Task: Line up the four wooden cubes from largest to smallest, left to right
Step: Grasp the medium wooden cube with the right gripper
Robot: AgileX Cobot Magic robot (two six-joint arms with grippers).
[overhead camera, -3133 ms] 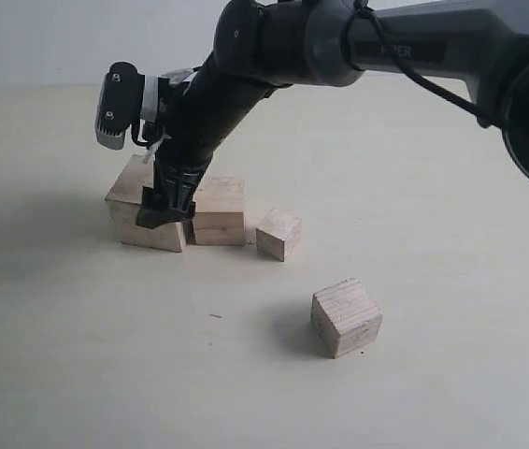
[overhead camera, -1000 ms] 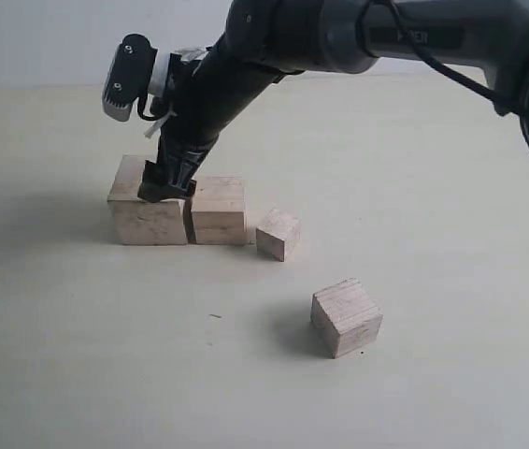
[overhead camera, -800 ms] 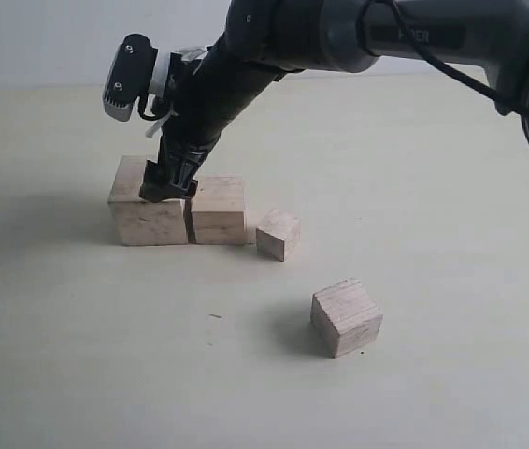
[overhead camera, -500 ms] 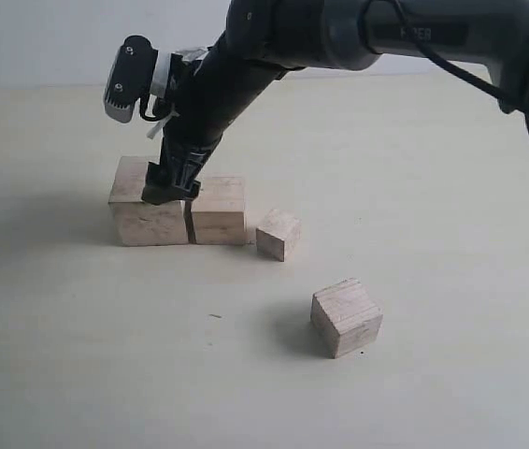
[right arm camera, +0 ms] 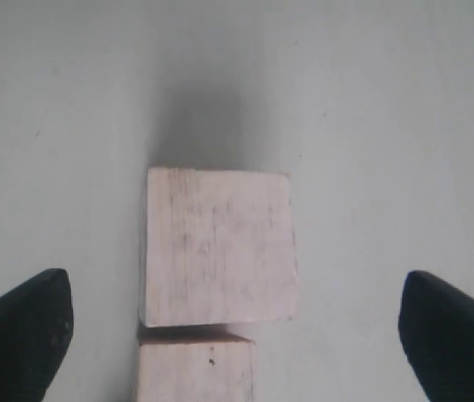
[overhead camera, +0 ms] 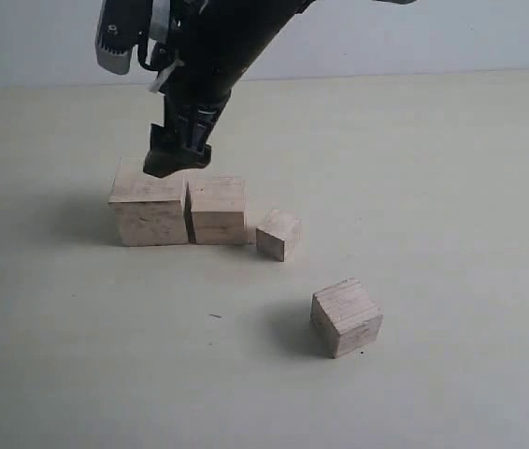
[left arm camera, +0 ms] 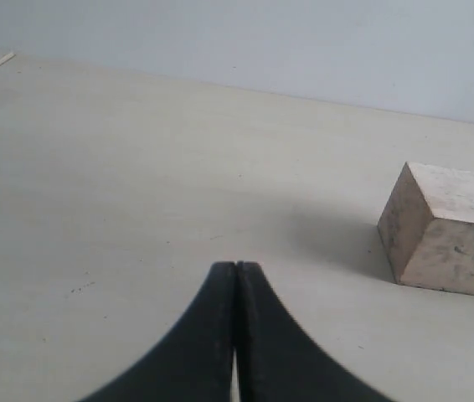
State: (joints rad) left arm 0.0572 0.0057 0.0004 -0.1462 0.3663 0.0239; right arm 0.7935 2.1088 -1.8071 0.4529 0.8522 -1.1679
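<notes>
R fingers spread — hover over largest cube.

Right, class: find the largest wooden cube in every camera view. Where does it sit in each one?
Exterior view: largest cube at the left end of the row, under the right gripper.
Left wrist view: largest cube on the table beyond the shut left gripper, off to one side.
Right wrist view: largest cube centred between the open fingertips.
Shared landmark: the second-largest cube right beside it, only a sliver in the left wrist view.
</notes>
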